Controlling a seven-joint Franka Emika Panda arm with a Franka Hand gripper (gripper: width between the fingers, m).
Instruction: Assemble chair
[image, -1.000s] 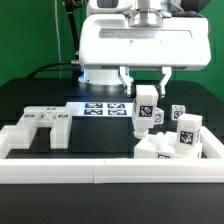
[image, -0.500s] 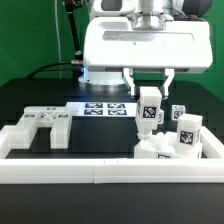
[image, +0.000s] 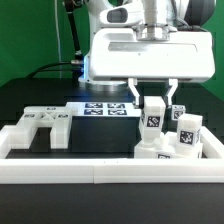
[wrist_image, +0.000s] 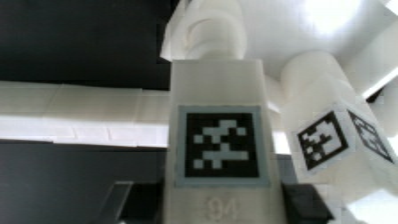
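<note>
We see a tagged white chair bar (image: 153, 116) upright in the claw (image: 153, 100), whose two fingers (image: 134, 92) pinch its top. It hangs low over more chair pieces (image: 186, 136) at the exterior view's right; a slotted panel (image: 40, 125) lies well apart, leftward.

Robotics lab, marker board (image: 100, 108), black table (image: 28, 100)
</note>
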